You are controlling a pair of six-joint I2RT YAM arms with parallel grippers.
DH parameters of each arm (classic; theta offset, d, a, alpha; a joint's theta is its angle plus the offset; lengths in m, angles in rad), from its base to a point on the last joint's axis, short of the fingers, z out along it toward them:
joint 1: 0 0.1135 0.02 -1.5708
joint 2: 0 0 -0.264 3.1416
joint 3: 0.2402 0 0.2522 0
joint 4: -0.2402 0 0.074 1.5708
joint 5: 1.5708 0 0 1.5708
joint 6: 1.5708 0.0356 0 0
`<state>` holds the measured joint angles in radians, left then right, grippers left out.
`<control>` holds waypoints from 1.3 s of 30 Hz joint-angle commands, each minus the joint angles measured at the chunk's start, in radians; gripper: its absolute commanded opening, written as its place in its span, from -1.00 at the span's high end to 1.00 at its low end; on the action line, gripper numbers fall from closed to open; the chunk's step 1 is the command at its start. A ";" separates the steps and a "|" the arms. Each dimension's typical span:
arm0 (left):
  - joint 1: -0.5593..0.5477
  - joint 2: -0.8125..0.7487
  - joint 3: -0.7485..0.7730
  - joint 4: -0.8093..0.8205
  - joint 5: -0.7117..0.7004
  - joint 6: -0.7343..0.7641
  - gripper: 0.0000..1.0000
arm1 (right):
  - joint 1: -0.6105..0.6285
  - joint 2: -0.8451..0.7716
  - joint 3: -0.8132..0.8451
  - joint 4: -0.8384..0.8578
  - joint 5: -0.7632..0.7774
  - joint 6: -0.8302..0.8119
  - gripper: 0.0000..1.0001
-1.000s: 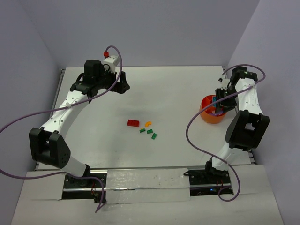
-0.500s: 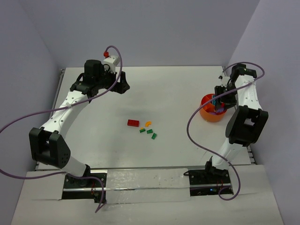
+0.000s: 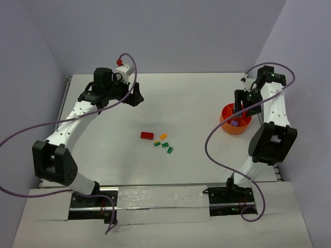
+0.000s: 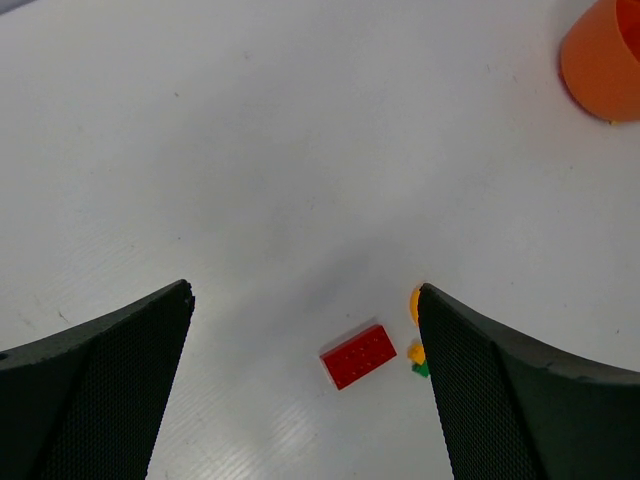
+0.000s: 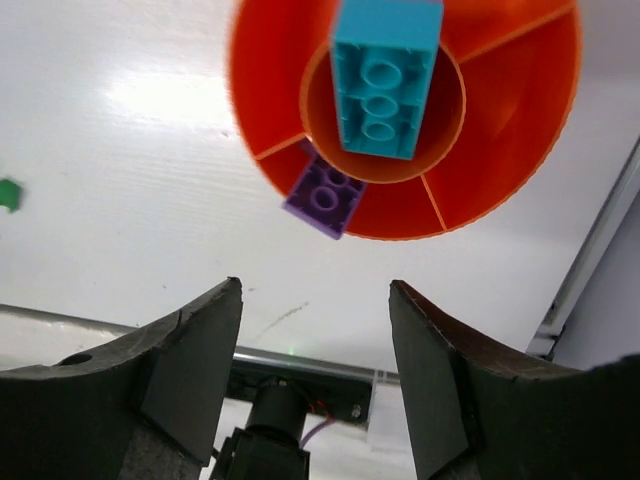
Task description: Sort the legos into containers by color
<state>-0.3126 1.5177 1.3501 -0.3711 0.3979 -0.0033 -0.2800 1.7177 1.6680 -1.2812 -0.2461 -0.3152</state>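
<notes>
The round orange bowl (image 3: 231, 125) with inner dividers stands at the right. In the right wrist view a teal brick (image 5: 385, 75) lies in the bowl's (image 5: 500, 150) middle cup and a purple brick (image 5: 325, 197) rests on its near rim. My right gripper (image 3: 242, 106) is open and empty just above the bowl (image 5: 315, 300). A red brick (image 3: 147, 135), an orange curved brick (image 3: 163, 137) and three green bricks (image 3: 165, 145) lie mid-table. My left gripper (image 3: 135, 95) is open and empty, high above the table (image 4: 305, 295), with the red brick (image 4: 358, 355) below it.
The table's right edge and a metal rail run close beside the bowl (image 5: 600, 230). One green brick (image 5: 8, 193) shows at the left edge of the right wrist view. The bowl also shows in the left wrist view (image 4: 605, 55).
My right gripper has opened and drawn up and back from the bowl, leaving the teal brick in the middle cup. The left arm has barely moved.
</notes>
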 commanded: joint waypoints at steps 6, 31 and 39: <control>-0.002 -0.059 -0.162 -0.142 0.330 0.523 -0.89 | 0.033 -0.180 0.094 0.064 -0.236 -0.028 -1.00; -0.114 0.238 -0.139 -0.241 0.284 1.176 -0.60 | 0.062 -0.243 -0.070 0.155 -0.386 0.007 -1.00; -0.146 0.308 -0.138 -0.168 0.205 1.172 -0.51 | 0.062 -0.287 -0.116 0.176 -0.408 0.009 -1.00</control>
<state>-0.4478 1.8068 1.1790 -0.6030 0.6361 1.1407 -0.2249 1.4845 1.5759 -1.1476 -0.6261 -0.3073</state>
